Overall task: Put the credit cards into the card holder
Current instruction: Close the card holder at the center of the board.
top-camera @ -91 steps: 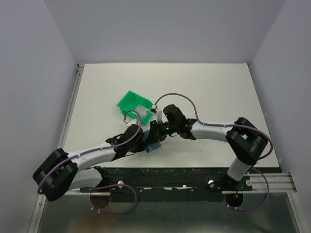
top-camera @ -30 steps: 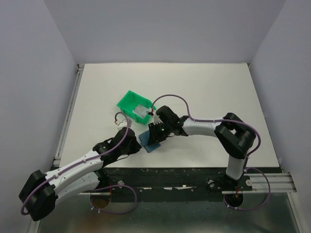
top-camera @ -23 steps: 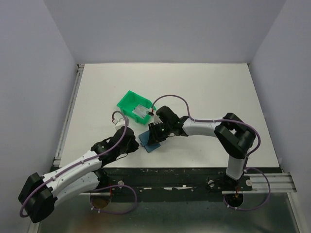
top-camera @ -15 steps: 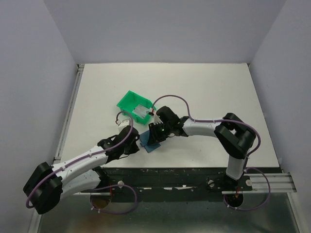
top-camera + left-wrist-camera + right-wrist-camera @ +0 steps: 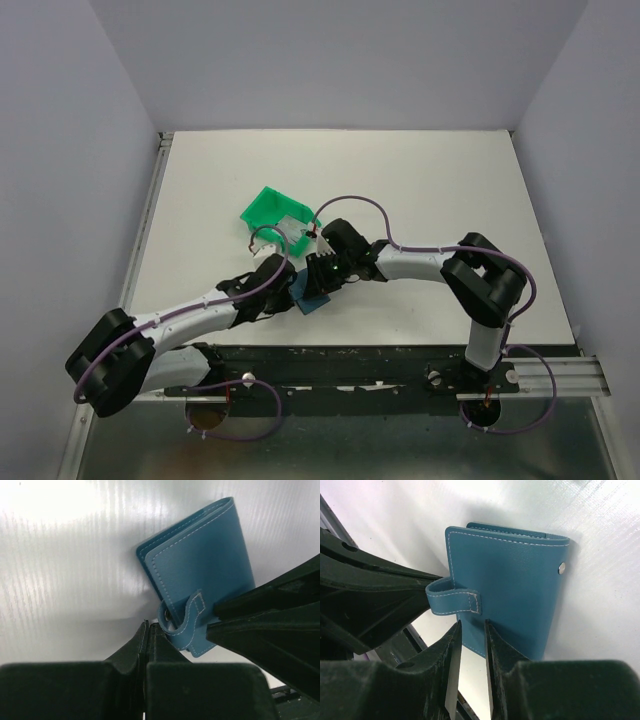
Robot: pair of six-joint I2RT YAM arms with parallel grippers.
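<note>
Arms hide most of the wallet (image 5: 200, 565) from above; left gripper (image 5: 148, 631) jaws pressed together, right gripper (image 5: 470, 642) jaws slightly parted.

Blue card holder (image 5: 200, 565), folded, lying flat

I see the card holder (image 5: 312, 298) lying on the table (image 5: 450, 200), close to its near edge. My left gripper (image 5: 291, 292) sits just beside the card holder's left side. My right gripper (image 5: 320, 281) reaches over it from behind and right. The bin (image 5: 270, 209) stands behind the card holder, slightly left, with the credit cards (image 5: 296, 231) inside.
</note>
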